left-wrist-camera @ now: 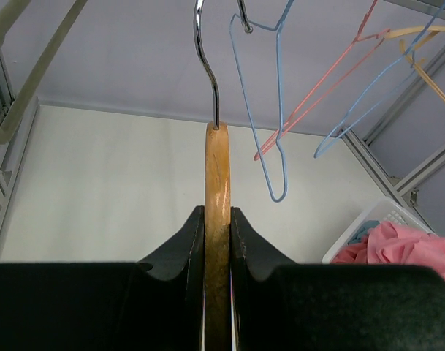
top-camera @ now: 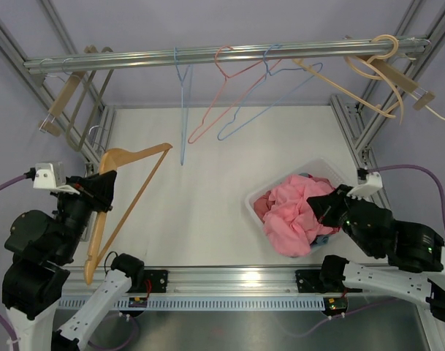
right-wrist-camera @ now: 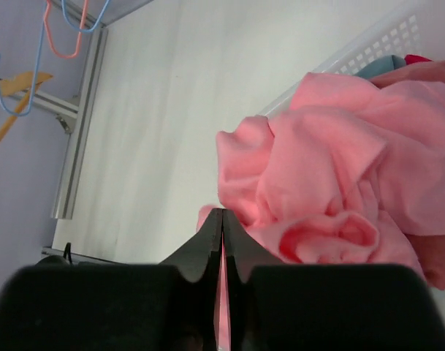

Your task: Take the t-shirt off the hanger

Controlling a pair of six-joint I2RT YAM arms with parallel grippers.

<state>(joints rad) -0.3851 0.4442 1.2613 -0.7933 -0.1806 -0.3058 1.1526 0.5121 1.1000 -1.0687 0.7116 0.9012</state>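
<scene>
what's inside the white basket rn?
A pink t-shirt is heaped on top, spilling over the near rim of the basket. Teal cloth peeks out at the far side. Anything beneath the shirt is covered.

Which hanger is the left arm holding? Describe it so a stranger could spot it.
Start at the white table's left side, below the rail. The wooden hanger slants there, clamped in the left tool. It alone is off the rail.

The basket [right-wrist-camera: 397, 36] is mostly buried under the pink t-shirt [right-wrist-camera: 332, 168] and runs off the frame edge. Just beside the basket there's a pink sliver inside the right end effector [right-wrist-camera: 222, 213]. Pinched cloth or not, can't tell. Left of the basket, the wooden hanger [left-wrist-camera: 217, 190] has its hook clipped up top.
</scene>
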